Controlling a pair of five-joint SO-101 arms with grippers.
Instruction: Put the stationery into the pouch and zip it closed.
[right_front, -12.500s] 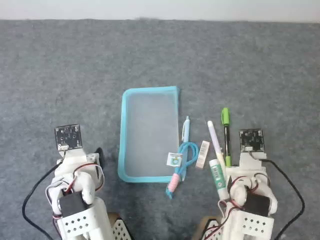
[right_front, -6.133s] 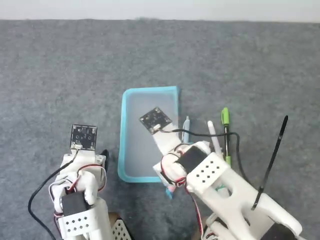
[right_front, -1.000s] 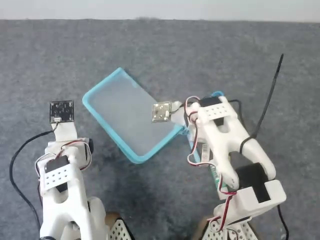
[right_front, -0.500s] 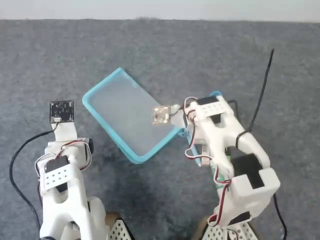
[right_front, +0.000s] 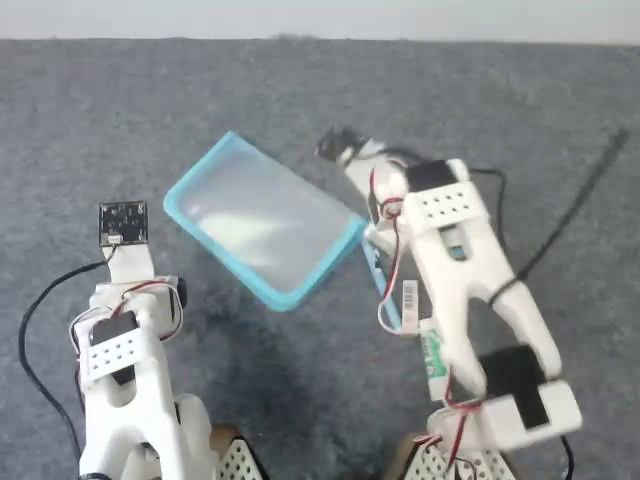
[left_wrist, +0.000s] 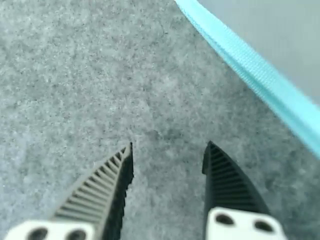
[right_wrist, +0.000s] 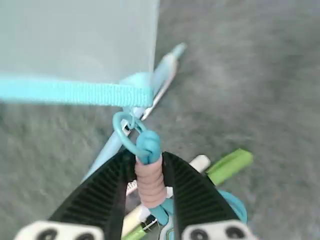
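swinging out past where it sat half a second ago, the right arm now has its wrist beyond the pouch's (right_front: 262, 222) far right side instead of over the near corner, and that corner has been drawn toward the far side of the desk (right_front: 520, 110) with it. the pouch, which lay square to the arms at the start, now lies slantwise on the grey desk between the two arms, one corner pointing to the far side and its long teal edge running down toward the right arm. the right hand (right_wrist: 146, 159) is closed tight on the pink pull (right_wrist: 149, 182), and the blue cord (right_wrist: 136, 137) runs from that pull to the corner of the pouch's teal edge. the blue pen (right_wrist: 165, 70) lies on the desk under that corner, partly hidden by the pouch, and the green marker (right_wrist: 230, 165) sits just beside the hand. the glue stick (right_front: 432, 352) rests on the desk under the right arm, which covers much of the loose stationery from above. the left arm has shifted a little since the start; the left hand (left_wrist: 167, 159) hangs over bare desk with its fingers (left_wrist: 112, 182) spread apart and nothing between them, the pouch's edge near but not touching.
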